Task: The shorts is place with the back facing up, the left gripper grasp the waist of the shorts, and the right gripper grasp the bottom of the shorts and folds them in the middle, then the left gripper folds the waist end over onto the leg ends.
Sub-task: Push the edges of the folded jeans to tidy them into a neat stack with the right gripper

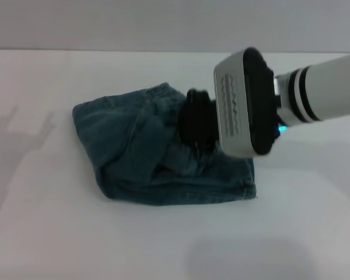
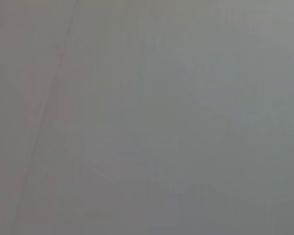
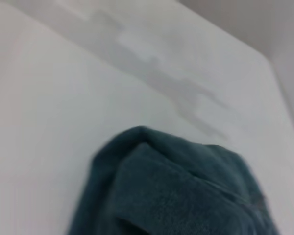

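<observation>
One tool [image 1: 197, 125], the right, is at work: black, on a silver arm reaching in from the right, it sits low on the right part of the shorts [image 1: 134, 151]; whether it pinches denim cannot be told. The shorts lie bunched and partly folded at the middle of the white worktop [image 1: 46, 233]. The left tool is out of view.

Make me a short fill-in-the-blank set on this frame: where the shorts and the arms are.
1. The shorts lie bunched on the ____ table.
2. The right hand is down on the ____.
3. In the head view, the only arm visible is the ____ one.

Missing words: white; shorts; right
</observation>
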Controlling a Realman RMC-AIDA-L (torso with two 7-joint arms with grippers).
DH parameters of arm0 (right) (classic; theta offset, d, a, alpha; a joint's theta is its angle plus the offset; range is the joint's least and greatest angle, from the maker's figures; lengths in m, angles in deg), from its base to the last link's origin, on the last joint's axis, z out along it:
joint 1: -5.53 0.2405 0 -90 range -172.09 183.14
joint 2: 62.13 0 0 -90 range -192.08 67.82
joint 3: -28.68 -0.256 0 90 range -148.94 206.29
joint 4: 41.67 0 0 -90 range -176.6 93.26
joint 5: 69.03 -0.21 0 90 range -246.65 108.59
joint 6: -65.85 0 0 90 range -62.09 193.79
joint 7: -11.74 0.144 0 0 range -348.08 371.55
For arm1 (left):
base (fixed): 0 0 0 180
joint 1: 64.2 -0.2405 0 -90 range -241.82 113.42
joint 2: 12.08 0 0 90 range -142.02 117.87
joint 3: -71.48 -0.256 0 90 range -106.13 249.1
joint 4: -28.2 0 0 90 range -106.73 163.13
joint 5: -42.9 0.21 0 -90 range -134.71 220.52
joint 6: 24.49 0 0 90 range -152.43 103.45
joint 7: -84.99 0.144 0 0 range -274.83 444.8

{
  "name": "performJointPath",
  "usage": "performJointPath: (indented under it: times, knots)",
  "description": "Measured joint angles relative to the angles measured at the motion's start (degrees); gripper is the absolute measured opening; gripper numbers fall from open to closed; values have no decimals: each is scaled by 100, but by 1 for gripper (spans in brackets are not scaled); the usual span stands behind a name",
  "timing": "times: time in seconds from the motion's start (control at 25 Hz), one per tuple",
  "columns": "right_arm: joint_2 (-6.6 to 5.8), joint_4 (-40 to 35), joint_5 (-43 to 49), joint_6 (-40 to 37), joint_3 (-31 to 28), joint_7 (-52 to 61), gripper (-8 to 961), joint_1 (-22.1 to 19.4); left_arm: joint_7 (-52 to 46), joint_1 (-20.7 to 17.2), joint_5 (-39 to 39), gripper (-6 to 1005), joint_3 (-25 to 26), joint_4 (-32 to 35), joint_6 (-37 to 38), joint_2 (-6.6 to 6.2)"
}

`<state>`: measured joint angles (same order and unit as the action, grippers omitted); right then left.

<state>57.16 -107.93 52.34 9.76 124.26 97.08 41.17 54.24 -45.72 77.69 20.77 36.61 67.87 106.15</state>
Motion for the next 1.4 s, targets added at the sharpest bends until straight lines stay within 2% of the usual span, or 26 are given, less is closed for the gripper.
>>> performJointPath:
  times: [0.32, 0.76, 1.4]
  knots:
    - [12, -72, 166, -576, 319, -385, 6, -346, 47, -27, 3, 842, 30, 11, -11, -13]
    - [12, 47, 267, -1151, 403, -632, 5, -413, 51, 8, 2, 842, 44, 39, -23, -11]
    - [20, 323, 217, -666, 483, -624, 5, -352, 55, 32, -36, 812, 48, 47, -88, -20]
